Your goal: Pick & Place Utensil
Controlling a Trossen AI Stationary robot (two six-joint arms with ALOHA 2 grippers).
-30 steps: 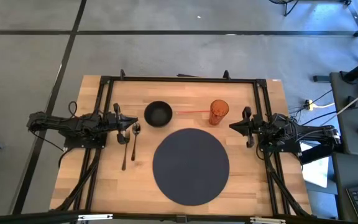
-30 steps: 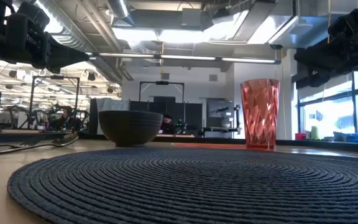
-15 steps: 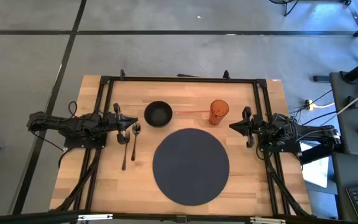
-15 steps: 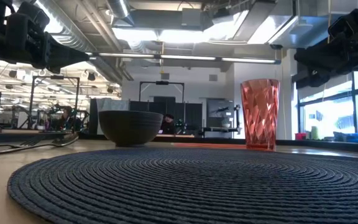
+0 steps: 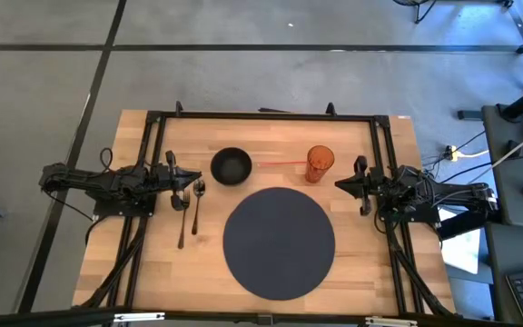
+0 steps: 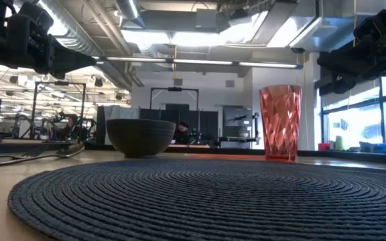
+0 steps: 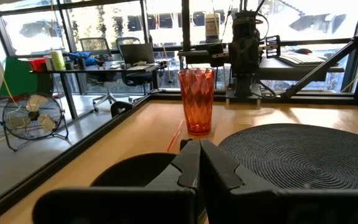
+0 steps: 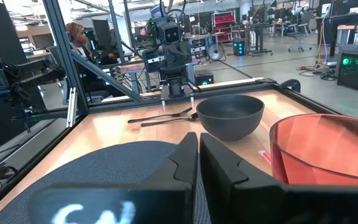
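Two dark metal utensils, a longer one [image 5: 182,222] and a shorter one [image 5: 196,207], lie flat side by side on the wooden table, just in front of my left gripper [image 5: 185,179]. In the right wrist view the utensils [image 8: 166,116] show beside the black bowl [image 8: 230,116]. My left gripper [image 7: 199,163] is shut and empty, hovering above the table's left side. My right gripper [image 5: 340,184] is also shut [image 8: 199,157] and empty, hovering at the table's right side beside the orange cup [image 5: 320,164].
A round dark woven placemat [image 5: 279,242] covers the table's near middle. The black bowl [image 5: 231,166] and the orange cup stand behind it, with a thin red straw [image 5: 280,164] lying between them. A black frame [image 5: 266,116] runs along the table's far and side edges.
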